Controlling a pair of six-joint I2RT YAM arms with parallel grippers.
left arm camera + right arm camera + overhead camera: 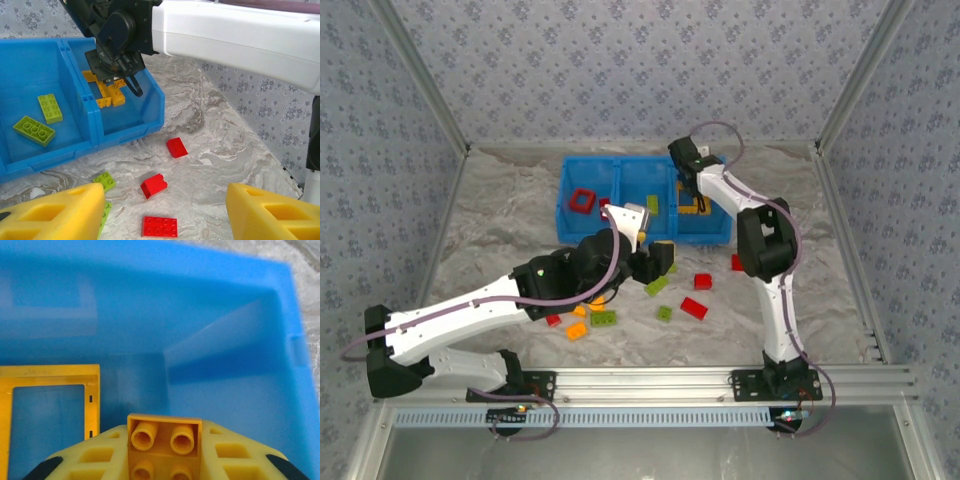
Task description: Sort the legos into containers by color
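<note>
The blue bin (620,237) stands at the back; its left compartment holds a red frame (583,202), and its middle one holds lime green bricks (34,130). My right gripper (164,457) hangs inside the right compartment, shut on an orange-yellow brick (164,437), beside a yellow frame (94,390) on the floor. My left gripper (167,202) is open above the table in front of the bin. Below it lie a red sloped brick (154,185) and a flat red plate (159,226). Another red brick (177,147) lies further off.
Loose bricks are scattered on the marbled table before the bin: red (694,308), green (603,319), orange (577,331), and one red (736,262) by the right arm. Patterned walls and metal rails enclose the table.
</note>
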